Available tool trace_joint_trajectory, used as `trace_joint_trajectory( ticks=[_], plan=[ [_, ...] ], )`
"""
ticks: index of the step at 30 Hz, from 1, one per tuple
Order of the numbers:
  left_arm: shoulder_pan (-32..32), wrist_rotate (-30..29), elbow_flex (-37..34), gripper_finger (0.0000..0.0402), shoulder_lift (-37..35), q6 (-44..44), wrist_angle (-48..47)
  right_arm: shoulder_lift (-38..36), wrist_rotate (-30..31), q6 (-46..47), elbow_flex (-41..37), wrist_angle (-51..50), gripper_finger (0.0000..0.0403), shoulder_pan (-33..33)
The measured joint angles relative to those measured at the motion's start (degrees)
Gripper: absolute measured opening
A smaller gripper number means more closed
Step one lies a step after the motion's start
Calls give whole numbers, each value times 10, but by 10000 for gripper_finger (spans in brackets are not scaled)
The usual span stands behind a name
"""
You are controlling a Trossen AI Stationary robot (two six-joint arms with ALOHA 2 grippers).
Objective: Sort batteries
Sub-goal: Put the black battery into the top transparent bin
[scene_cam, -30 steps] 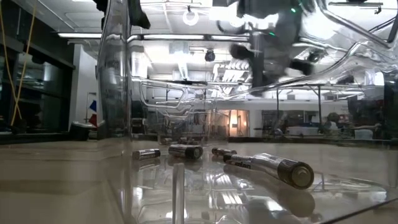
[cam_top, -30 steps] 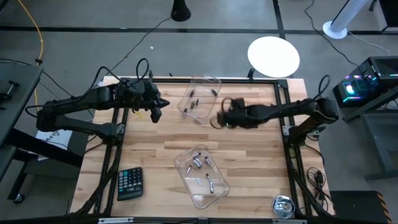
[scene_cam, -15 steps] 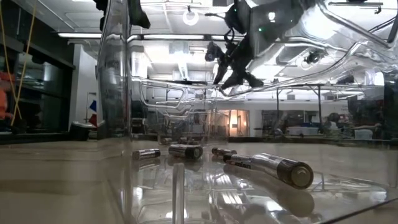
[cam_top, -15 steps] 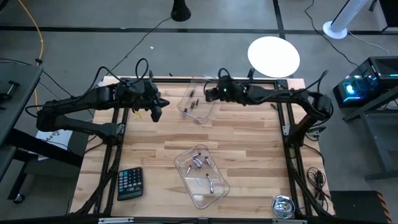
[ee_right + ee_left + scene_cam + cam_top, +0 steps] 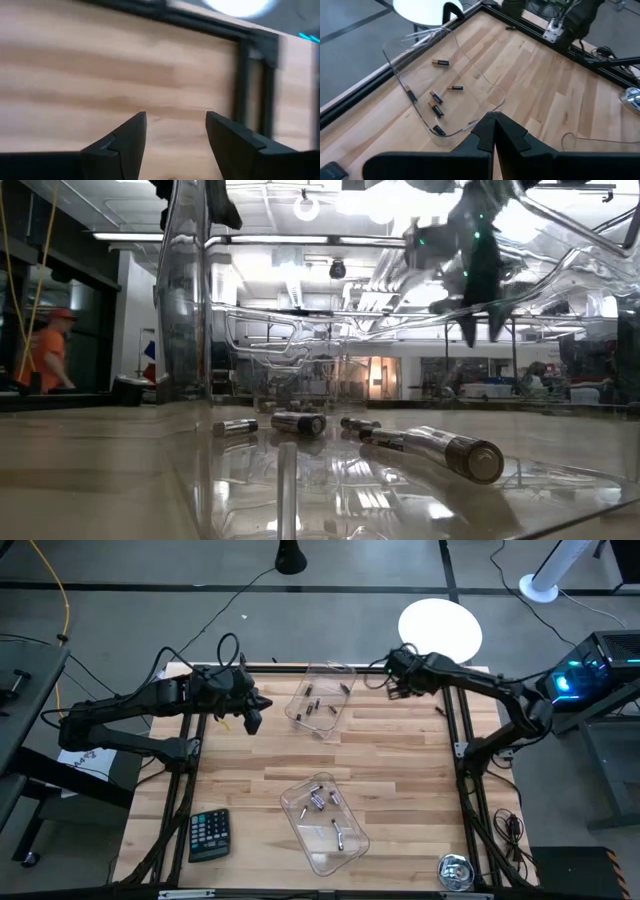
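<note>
Two clear plastic trays hold the batteries. The far tray carries several small dark batteries lying on its floor. The near tray holds several more, one large and close to the low camera. My left gripper hangs shut and empty left of the far tray, its shut fingertips just short of the tray's rim. My right gripper is open with nothing between its fingers, above bare wood to the right of the far tray, near the table's far edge.
A calculator lies at the near left and a round tape measure at the near right corner. A white round disc stands beyond the far edge. A person in orange shows in the room behind.
My right gripper has swung from the table's middle up over the far tray, then toward the table's right and far edge, and its fingers have opened. My left gripper has kept still and shut.
</note>
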Motion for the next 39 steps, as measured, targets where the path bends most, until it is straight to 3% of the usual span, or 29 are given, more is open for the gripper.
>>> trace_joint_trajectory(
  ticks=[5,8,10,13,15,19,22,26,31,34,39],
  plan=[
    [0,-3,0,0,5,7,10,28,26,45,0,15,200,-66],
    [0,-1,0,0,6,6,9,58,29,55,0,18,180,-97],
    [-1,2,0,0,6,6,8,82,25,38,0,-1,142,-118],
    [-5,3,0,0,6,6,0,117,28,10,0,-49,49,-140],
    [-5,3,0,0,6,12,-2,132,41,1,0,-65,15,-147],
    [-5,2,0,0,6,24,-12,141,39,46,-12,-64,16,-160],
    [-4,0,0,0,6,39,-15,141,16,88,-57,-42,3,-169],
    [-4,-4,0,0,6,47,-23,142,28,129,-97,-12,2,-155],
    [-3,-5,0,0,6,74,-24,139,-12,209,-198,70,1,-170],
    [-3,-5,0,0,6,86,-25,133,18,255,-242,100,1,-161],
    [-4,-4,0,0,6,86,-24,106,34,197,-219,96,0,-131]
  ],
)
